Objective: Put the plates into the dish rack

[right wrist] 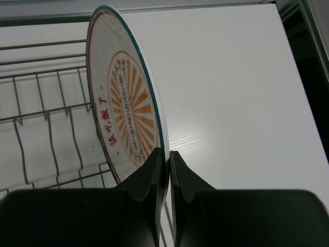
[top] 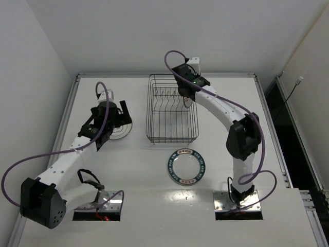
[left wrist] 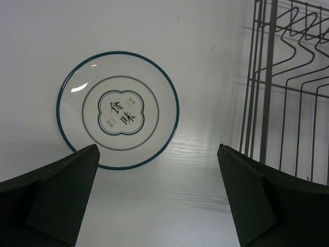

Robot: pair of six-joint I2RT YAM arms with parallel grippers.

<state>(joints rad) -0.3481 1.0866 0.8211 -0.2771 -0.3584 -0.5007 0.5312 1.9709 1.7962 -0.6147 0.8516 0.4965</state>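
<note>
Care was needed: clamped edge-on in the right gripper (right wrist: 164, 157), the sunburst plate (right wrist: 128, 98) was best lowered upright between the dish rack (top: 171, 118) prongs (top: 164, 95).

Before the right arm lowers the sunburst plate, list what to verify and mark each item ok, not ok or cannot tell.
1. Grip: right gripper shut on the rim of the sunburst plate: ok.
2. Plate standing on edge: ok.
3. Plate above the dish rack: ok.
4. Rim lined up with a rack slot: cannot tell.
5. Other arm: left gripper open, outside the rack, over the teal-rimmed plate: ok.
</note>
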